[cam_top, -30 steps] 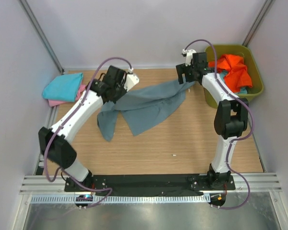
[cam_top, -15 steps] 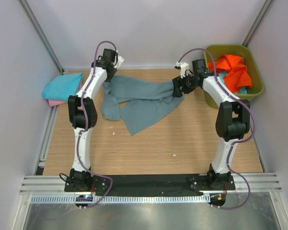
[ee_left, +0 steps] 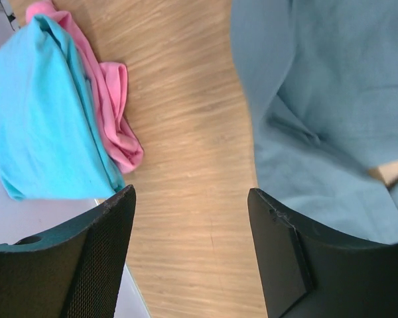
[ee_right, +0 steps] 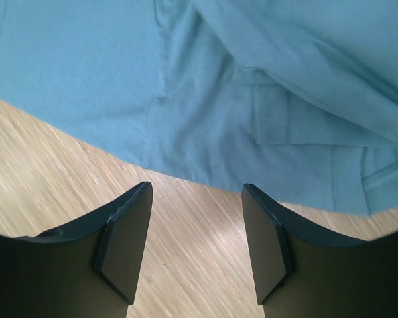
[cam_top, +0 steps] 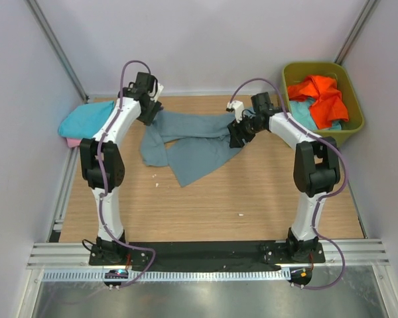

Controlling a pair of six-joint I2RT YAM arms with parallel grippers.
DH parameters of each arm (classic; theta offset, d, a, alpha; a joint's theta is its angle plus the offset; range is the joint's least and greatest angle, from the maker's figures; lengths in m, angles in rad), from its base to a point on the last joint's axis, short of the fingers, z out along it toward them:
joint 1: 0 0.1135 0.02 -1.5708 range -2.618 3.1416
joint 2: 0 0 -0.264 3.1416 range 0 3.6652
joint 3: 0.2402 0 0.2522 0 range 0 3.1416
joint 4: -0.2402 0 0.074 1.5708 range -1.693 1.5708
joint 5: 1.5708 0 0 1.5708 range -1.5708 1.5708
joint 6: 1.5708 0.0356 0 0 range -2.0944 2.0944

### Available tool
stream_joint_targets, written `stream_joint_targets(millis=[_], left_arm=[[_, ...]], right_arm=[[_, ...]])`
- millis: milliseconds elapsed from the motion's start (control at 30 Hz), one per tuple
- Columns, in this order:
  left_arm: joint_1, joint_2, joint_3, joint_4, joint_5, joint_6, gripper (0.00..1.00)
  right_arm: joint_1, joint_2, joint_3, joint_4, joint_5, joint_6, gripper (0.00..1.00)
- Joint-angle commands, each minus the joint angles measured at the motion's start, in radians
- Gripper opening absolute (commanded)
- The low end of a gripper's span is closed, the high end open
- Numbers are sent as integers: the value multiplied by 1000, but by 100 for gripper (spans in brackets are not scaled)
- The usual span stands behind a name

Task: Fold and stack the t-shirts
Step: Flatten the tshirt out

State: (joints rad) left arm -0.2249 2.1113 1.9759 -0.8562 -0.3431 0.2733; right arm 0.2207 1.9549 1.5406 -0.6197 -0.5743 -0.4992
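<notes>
The grey-blue t-shirt lies crumpled across the back middle of the table, and neither gripper holds it. My left gripper hovers at its left end, open over bare wood, with the shirt's edge to its right. My right gripper hangs open at the shirt's right end, just off the hem. A folded turquoise t-shirt rests on a pink one at the back left; both appear in the left wrist view, turquoise and pink. An orange t-shirt lies in the tub.
The olive-green tub stands at the back right corner, with a light blue cloth under the orange one. White walls close in on three sides. A metal rail runs along the near edge by the arm bases.
My left gripper opened and let the grey-blue shirt go, and the arm swung to the back left. The right gripper moved left and down along the shirt's right end, its jaws narrowing somewhat.
</notes>
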Motion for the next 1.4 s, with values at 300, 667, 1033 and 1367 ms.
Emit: stream_joint_targets(millis=[300, 667, 1033, 1367], left_arm=[[-76, -119, -66, -17, 23, -46, 69], [-97, -89, -51, -18, 15, -43, 69], [-110, -77, -54, -12, -5, -37, 69], [-116, -76, -54, -6, -25, -31, 69]], right_arm=[[26, 68, -10, 138, 129, -188, 64], [29, 130, 53, 179, 131, -142, 62], [43, 168, 78, 183, 148, -142, 56], [57, 183, 76, 198, 157, -142, 53]])
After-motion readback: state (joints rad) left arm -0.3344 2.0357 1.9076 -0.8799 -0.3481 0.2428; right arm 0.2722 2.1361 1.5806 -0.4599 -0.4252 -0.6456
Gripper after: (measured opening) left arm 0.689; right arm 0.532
